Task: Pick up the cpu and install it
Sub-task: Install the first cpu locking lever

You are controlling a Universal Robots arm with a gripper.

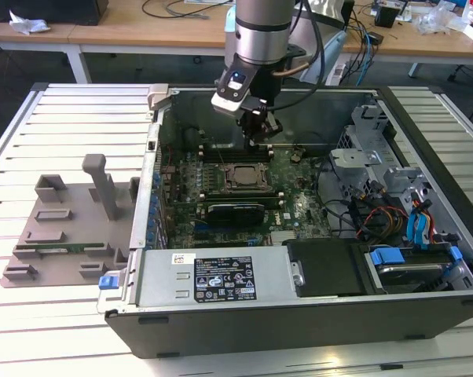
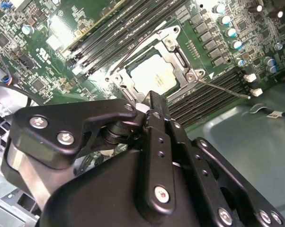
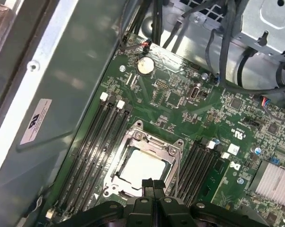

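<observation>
The claw (image 3: 152, 182) is clenched: in both wrist views its black fingers (image 2: 155, 106) are pressed together, and nothing is gripped between them. It is held above one edge of the socket (image 3: 135, 138) and is kept apart from it. The cpu (image 3: 141, 169) is found lying flat inside the socket, its pale shiny top bordered by the socket's metal frame. A thin wire lever (image 2: 223, 88) is stretched outward from one corner of the socket. The socket is flanked on two opposite sides by rows of black memory slots (image 3: 97, 142), and all of these are carried on a green board (image 3: 180, 118). Farther from the socket on that board, a round coin battery (image 3: 145, 65) and a ribbed silver heat sink (image 3: 275, 182) can be made out, and a bundle of black cables (image 3: 227, 52) is draped beyond the battery. In the exterior view the arm (image 1: 260, 31) is seen reaching down into an open computer case (image 1: 437, 149), in which the socket is set. A long black card (image 1: 236, 210) is mounted just beside the socket, and a silver labelled power box (image 1: 213, 279) is placed beyond that card. Outside the case, well apart from the socket towards the exterior view's left, a grey tray (image 1: 64, 228) with upright posts is laid on the slatted tabletop (image 1: 79, 110).
</observation>
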